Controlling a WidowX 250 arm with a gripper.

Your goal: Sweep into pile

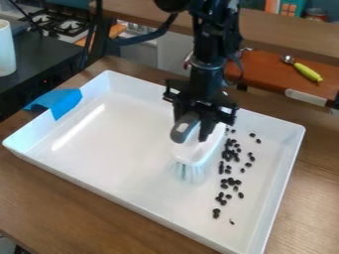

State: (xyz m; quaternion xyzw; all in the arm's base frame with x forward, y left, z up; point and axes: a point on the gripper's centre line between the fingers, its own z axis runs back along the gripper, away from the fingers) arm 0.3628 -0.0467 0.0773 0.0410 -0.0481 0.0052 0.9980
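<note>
The black gripper (198, 119) hangs over the right-centre part of the white tray (126, 144), shut on a brush (200, 149) with a white head and a grey handle end. Pale bristles point down toward the tray floor, just left of the dark beans. The beans (230, 155) lie scattered in a band along the tray's right part, denser in the upper middle, with a few loose ones toward the near end and the right wall.
Blue tape (59, 101) covers part of the tray's left rim. The tray stands on a wooden table (73, 208). Behind it are a toy stove (56, 22), a white cup (6, 48) and a yellow-handled utensil (307, 72) on an orange-brown surface.
</note>
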